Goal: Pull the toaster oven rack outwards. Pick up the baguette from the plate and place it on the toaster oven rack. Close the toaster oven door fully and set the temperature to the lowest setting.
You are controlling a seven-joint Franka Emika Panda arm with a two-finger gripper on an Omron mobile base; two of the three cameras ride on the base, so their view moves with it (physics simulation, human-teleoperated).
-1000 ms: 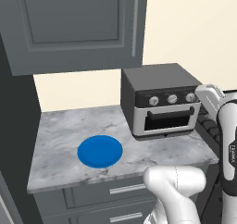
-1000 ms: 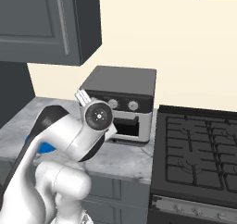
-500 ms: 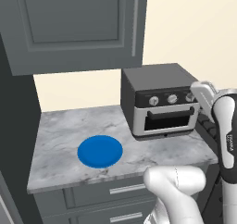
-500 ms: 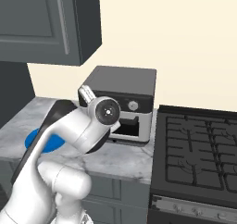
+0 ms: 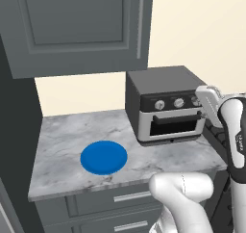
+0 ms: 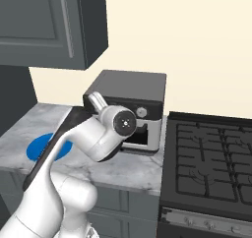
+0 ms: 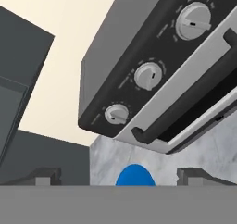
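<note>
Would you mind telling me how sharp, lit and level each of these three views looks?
Left base view: sharp, flat even light, no glare on the toaster oven, faint shadow beneath it. Right base view: equally crisp, but the arm hides part of the oven front and plate. Hand view: rolled, so the oven's knobs run diagonally; edges slightly soft close up.

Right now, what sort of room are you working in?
A kitchen, rendered rather than real: a toaster oven sits on a marble counter under grey wall cabinets, with a black stovetop beside it and a blue plate on the counter.
</note>
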